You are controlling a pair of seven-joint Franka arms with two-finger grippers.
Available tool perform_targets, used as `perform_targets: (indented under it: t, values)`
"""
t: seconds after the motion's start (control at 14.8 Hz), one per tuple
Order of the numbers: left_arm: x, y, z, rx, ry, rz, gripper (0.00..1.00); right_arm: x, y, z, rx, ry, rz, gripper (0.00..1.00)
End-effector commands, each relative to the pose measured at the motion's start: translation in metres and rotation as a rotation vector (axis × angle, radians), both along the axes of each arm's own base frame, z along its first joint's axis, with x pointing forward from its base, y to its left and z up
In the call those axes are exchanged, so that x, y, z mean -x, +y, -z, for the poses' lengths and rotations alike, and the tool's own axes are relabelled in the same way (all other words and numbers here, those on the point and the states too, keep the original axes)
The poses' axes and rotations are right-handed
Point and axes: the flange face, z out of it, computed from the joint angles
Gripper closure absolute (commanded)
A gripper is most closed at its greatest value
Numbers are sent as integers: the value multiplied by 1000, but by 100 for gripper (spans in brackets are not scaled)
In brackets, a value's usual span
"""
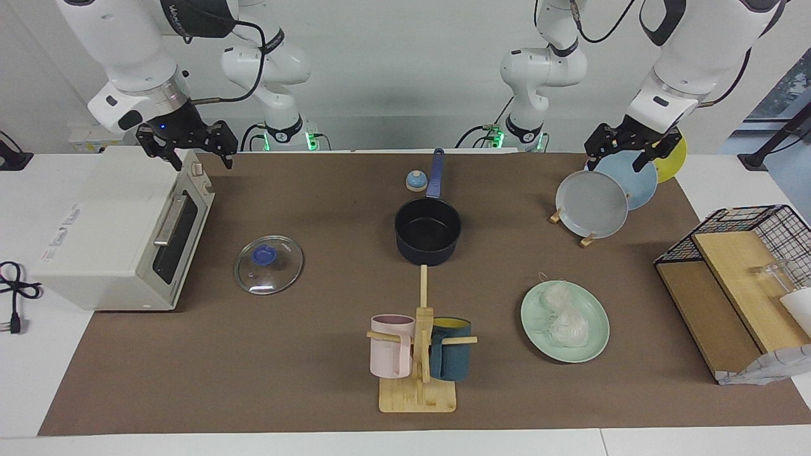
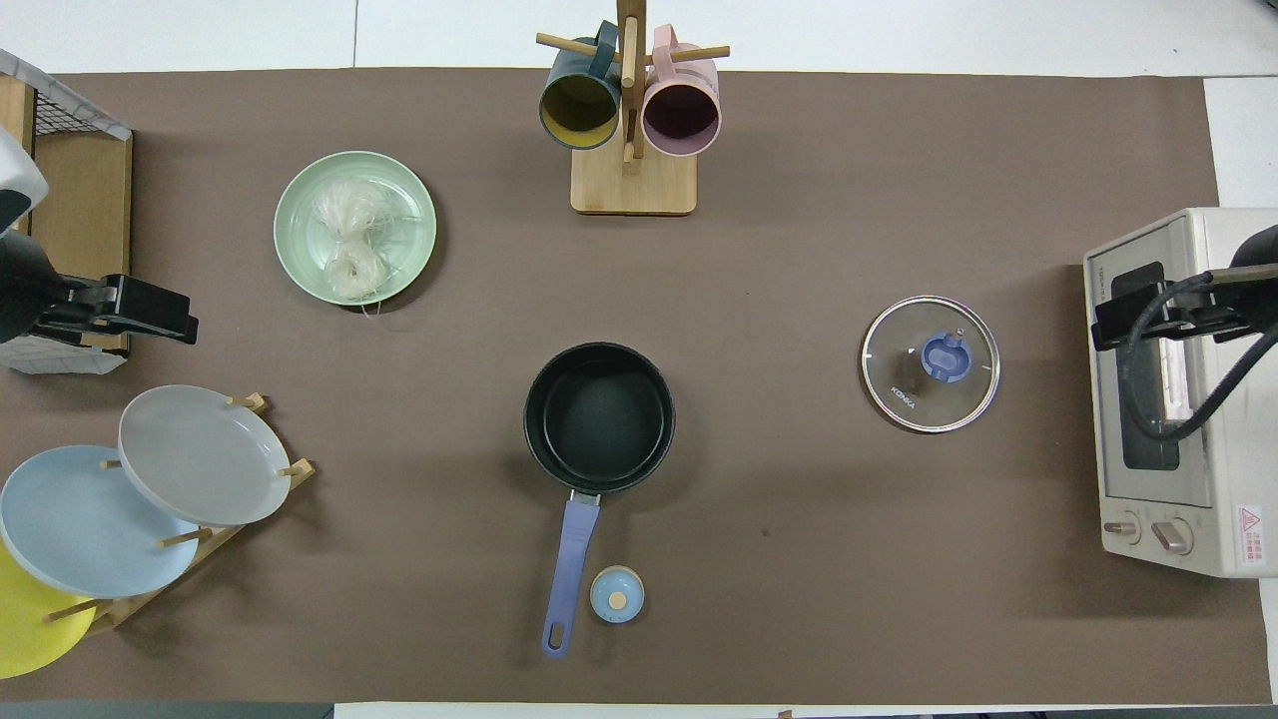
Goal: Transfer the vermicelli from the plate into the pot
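Vermicelli (image 1: 564,312): a wispy white clump is seen lying on the plate (image 1: 595,342), slightly toward the plate's 11 o'clock in the facing view, with a loose strand trailing over the rim.
Plate: set on the tabletop (image 1: 317,380) toward the left arm's end, at about 4 o'clock from the pot (image 1: 427,229) in the facing view, well apart from it.
Pot: uncovered and empty, handle pointed toward the robots.
Handling: the clump is judged light, soft and springy, with strands likely to snag or shed; a hold around its dense middle is advised, not its wispy edges.
Left gripper (image 1: 624,149): held in the air over the racked plates (image 1: 592,204), fingers spread, nothing held.
Right gripper (image 1: 188,147): waiting over the toaster oven (image 1: 108,234), fingers spread, nothing held.
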Motion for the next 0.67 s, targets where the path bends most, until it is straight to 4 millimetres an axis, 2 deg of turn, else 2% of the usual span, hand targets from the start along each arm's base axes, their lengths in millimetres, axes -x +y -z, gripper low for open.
perform_targets:
  t: [0.0, 0.13, 0.34, 0.47, 0.61]
  values:
    - [-15, -6, 17, 26, -2, -13, 0, 1, 5, 9, -17, -51, -8, 0]
    - [-32, -9, 36, 32, -18, -16, 0, 1, 19, 31, -23, -100, -35, 0]
    - [-70, -14, 93, 29, -15, -19, 0, 1, 43, 87, -38, -106, -64, 0]
    - [-93, -18, 134, 27, -23, -12, 0, -8, 43, 138, -39, -112, -68, 0]
    - [-108, -31, 171, 23, -38, 12, 0, -9, 40, 188, -39, -110, -71, 0]
